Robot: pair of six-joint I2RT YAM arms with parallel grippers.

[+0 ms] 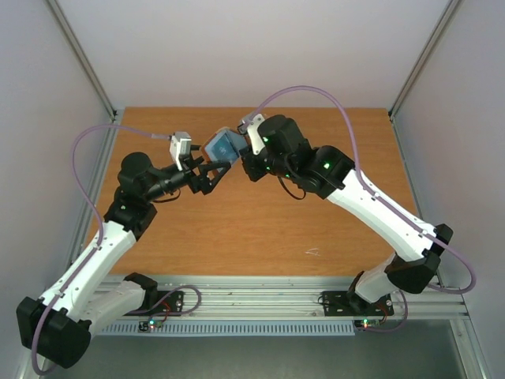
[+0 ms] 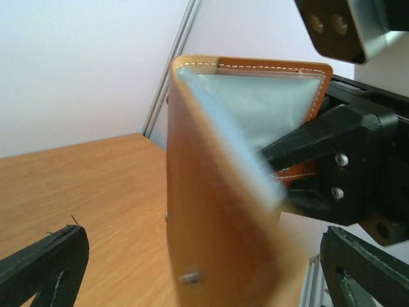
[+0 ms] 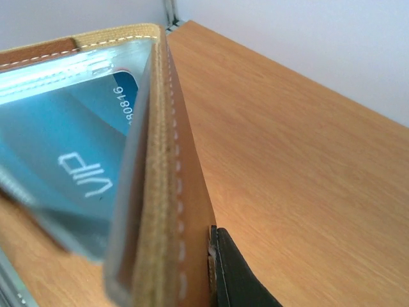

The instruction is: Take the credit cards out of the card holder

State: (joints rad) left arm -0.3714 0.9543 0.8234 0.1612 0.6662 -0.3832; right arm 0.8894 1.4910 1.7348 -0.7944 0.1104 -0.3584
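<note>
Card holder [image 1: 223,145] aloft over the desk [image 1: 276,229], hinged open | right hand [image 1: 246,158] pinching one leather flap | left hand [image 1: 215,172] spread wide astride the other flap, not gripping | blue card [image 3: 70,160] pocketed; likely light, stiff, slick, so pinch its exposed edge

Card holder [image 1: 222,146]: 1 pc. Cards seen inside: only 1, a blue card [image 3: 70,160] w/ "VIP" print; more cannot be counted. Grippers: 2 pcs, left gripper [image 1: 215,170] & right gripper [image 1: 239,154]. Purple cables [image 1: 79,150]: 2, one per arm. Wood table [image 1: 260,229]: 1 pc.
</note>
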